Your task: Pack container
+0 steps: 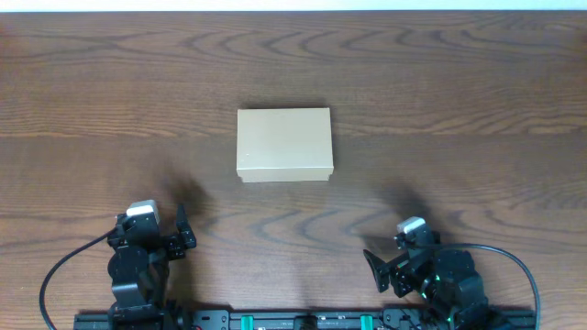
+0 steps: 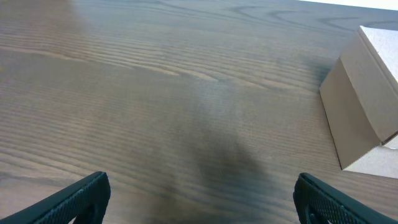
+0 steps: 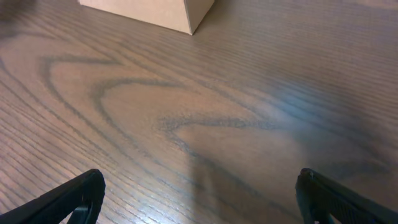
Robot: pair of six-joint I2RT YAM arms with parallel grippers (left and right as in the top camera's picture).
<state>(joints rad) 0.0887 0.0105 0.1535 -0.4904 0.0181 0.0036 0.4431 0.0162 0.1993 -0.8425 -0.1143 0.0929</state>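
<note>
From overhead we see the small rectangular tan cardboard container (image 1: 284, 144) lying closed and flat near the middle of the dark wood-grain worktop (image 1: 459, 82), its lid down, so we cannot tell what, if anything, is inside it. The left gripper (image 1: 182, 229) and the right gripper (image 1: 378, 269) both sit at the near edge, well apart from the container and from each other, one to either side, and neither holds anything. No loose items to pack show anywhere on the worktop in this view. We judge the task is at or near one of its ends, and if there is a step in hand it is an approach to the box; to do that well we would bring one arm in to steady a side wall while the other works the flap, coming in low and square so the light box does not slide. In the left wrist view the left gripper's jaws stand wide apart at the bottom corners with bare worktop between them, and the container's corner shows at the right edge, resting on the surface, with a lid seam just visible. In the right wrist view the right gripper's fingers (image 3: 68, 202) are likewise spread wide over bare wood, and one lower corner of the container sits at the top, well ahead of it.
</note>
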